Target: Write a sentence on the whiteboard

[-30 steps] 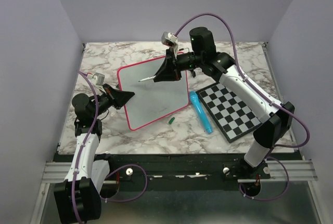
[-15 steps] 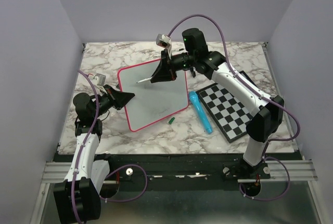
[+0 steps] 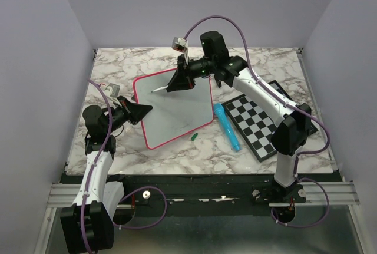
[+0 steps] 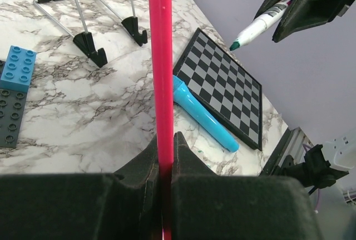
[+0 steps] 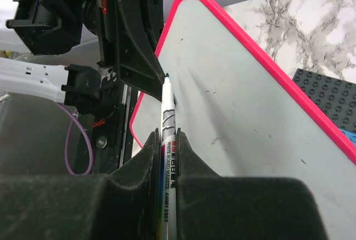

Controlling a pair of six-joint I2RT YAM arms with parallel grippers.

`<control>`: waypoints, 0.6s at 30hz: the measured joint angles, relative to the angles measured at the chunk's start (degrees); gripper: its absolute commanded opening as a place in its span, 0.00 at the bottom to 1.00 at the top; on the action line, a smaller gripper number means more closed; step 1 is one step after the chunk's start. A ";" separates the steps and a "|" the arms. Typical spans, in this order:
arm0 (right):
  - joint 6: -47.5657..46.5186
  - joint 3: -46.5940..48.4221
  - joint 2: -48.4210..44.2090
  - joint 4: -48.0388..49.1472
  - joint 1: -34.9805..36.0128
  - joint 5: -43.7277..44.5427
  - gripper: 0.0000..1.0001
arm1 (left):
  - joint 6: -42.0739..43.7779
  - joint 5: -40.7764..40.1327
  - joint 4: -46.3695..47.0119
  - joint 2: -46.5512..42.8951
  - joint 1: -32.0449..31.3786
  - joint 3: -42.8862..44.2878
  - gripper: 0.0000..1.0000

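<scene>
The whiteboard [image 3: 177, 112], white with a pink-red frame, is tilted up off the table. My left gripper [image 3: 141, 111] is shut on its left edge; the left wrist view shows the frame [image 4: 160, 56] edge-on between my left gripper's [image 4: 165, 140] jaws. My right gripper [image 3: 174, 83] is shut on a white marker [image 3: 159, 89] with a green tip. The tip hangs over the board's upper left part, apart from its face [image 4: 258, 25]. In the right wrist view the marker [image 5: 168, 128] sits in my right gripper [image 5: 168, 137] before the board [image 5: 239, 106]. No sentence shows on the board, only small specks.
A teal-blue tube [image 3: 227, 126] and a checkered board [image 3: 265, 125] lie right of the whiteboard. A small green cap [image 3: 192, 137] lies by its near corner. A wire stand [image 4: 89, 28], a blue brick [image 4: 16, 67] and a dark baseplate [image 5: 328, 98] lie beyond it.
My right arm has carried the marker to the left, still over the board's upper left. The left gripper and the board have not moved.
</scene>
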 measured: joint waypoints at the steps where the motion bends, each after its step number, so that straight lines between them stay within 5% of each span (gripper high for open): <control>1: 0.22 0.00 0.13 0.00 0.00 0.13 0.01 | 0.07 -0.02 -0.02 0.00 0.00 0.00 0.00; 7: 0.66 -0.48 -0.35 0.61 0.00 0.42 0.01 | 1.46 -0.72 -1.53 -0.02 -0.39 0.28 0.00; 18: -2.34 -15.54 -14.53 5.09 0.00 0.74 0.01 | 2.84 -1.60 -1.62 2.01 -1.20 0.87 0.00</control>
